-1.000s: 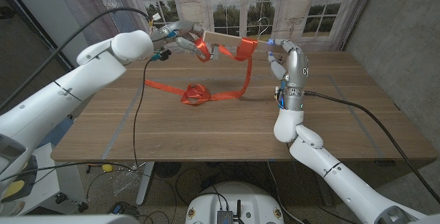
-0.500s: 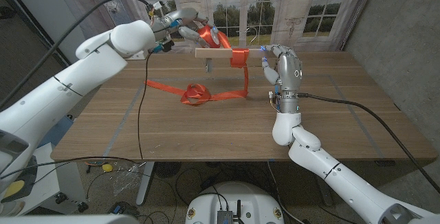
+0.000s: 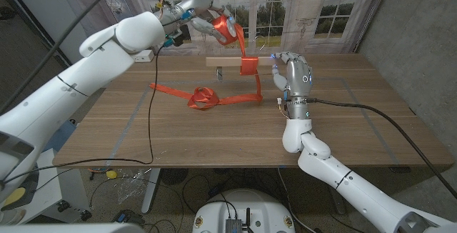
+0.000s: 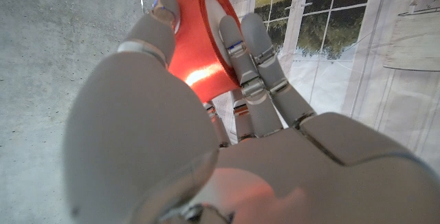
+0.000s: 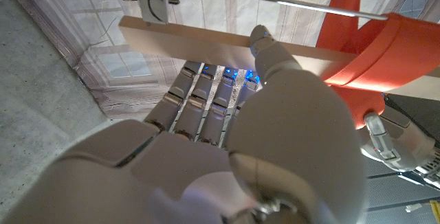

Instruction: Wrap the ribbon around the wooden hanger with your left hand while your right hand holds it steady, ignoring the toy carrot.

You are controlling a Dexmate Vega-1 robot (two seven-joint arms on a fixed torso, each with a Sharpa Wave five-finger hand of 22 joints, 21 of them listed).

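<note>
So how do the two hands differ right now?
The left hand is raised high above the table, gripping the orange ribbon; the right hand sits lower, holding the hanger. The left hand reaches sideways; the right hand stands upright. Both are silver and closed on something.

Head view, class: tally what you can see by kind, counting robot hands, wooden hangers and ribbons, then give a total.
Robot hands: 2, the left hand and the right hand
Wooden hanger: 1
Orange ribbon: 1
Total: 4
</note>
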